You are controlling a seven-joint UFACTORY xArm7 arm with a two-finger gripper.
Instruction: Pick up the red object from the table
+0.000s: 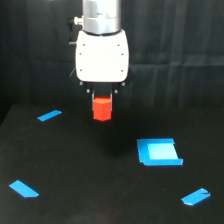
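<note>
— So, where is the red object (102, 109)?

— Right under the white gripper (102, 100) — its top sits up between the short dark fingers, and the rest of the block hangs out below them. It looks clear of the table (100, 190); the black surface shows beneath it.

— Is the claw actually closed on it?

— The fingers sit tight against the block's upper sides, with no gap that I can make out, so it has hold of the red object. The fingertips themselves are mostly hidden by the block.

— What else is lying about?

— Flat blue pieces, all well apart from the block: a thin strip (49, 115) toward the exterior view's left, a large square piece (159, 152) toward the exterior view's right, a slanted piece (23, 188) low on the left, and another (195, 197) low on the right.
</note>
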